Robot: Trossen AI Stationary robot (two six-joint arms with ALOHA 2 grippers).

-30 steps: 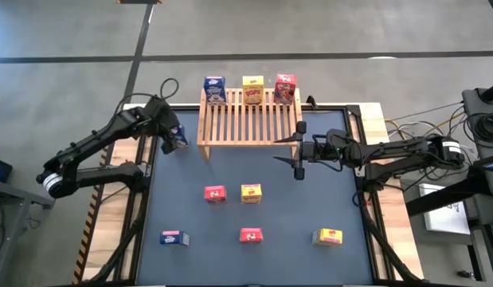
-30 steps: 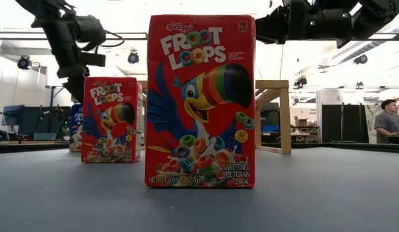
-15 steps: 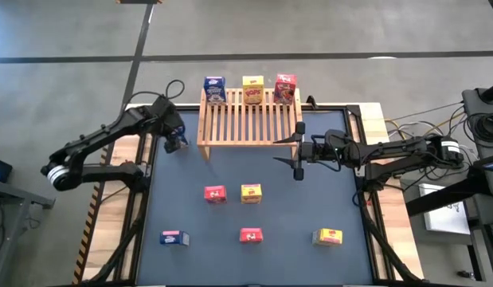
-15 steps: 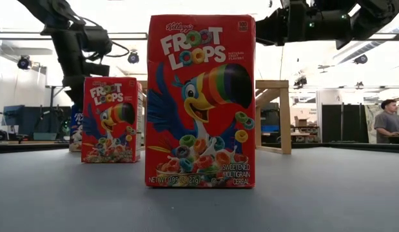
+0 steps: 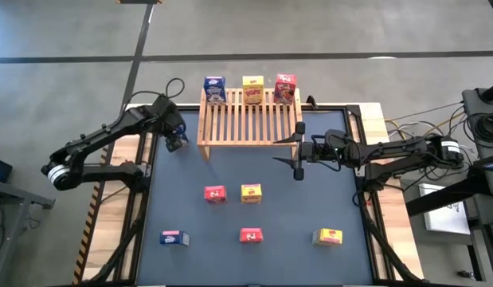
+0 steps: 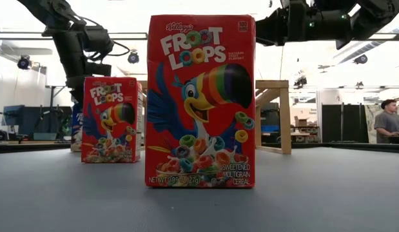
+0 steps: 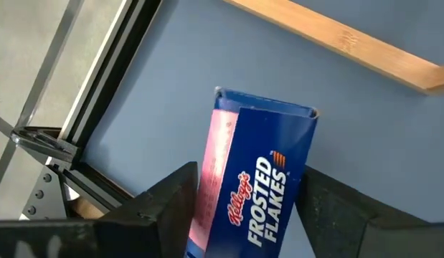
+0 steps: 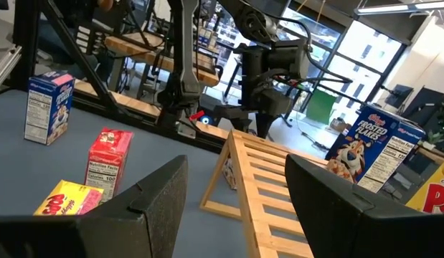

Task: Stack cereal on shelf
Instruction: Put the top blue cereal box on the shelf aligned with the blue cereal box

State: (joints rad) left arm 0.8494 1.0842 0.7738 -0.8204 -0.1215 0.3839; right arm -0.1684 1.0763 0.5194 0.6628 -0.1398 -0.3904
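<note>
A blue cereal box (image 7: 261,168) stands on the blue table just left of the wooden shelf (image 5: 248,119), and my left gripper (image 5: 174,140) is shut on it. Blue (image 5: 214,89), yellow (image 5: 252,89) and red (image 5: 284,88) boxes stand upright along the shelf's far edge. Red (image 5: 215,193), yellow (image 5: 251,192), blue (image 5: 174,237), red (image 5: 250,235) and yellow (image 5: 329,236) boxes stand on the table nearer me. My right gripper (image 5: 299,150) hovers open and level by the shelf's right end, holding nothing. My left gripper pinches the blue box by its two broad faces, front and back, between its two fingers (image 7: 171,204). The fingers slant down from above. The box's printed top end faces the wrist, and its lower end (image 7: 265,111) is on the table.
The table's black frame rail (image 7: 85,107) runs close on the left of the held box. The shelf's left leg (image 7: 336,43) lies just beyond it. In the low view a large red box (image 6: 200,103) fills the middle. A person (image 6: 385,122) stands far behind.
My left gripper has sunk a little onto the blue box beside the shelf's left end and then kept still. The boxes have not moved.
</note>
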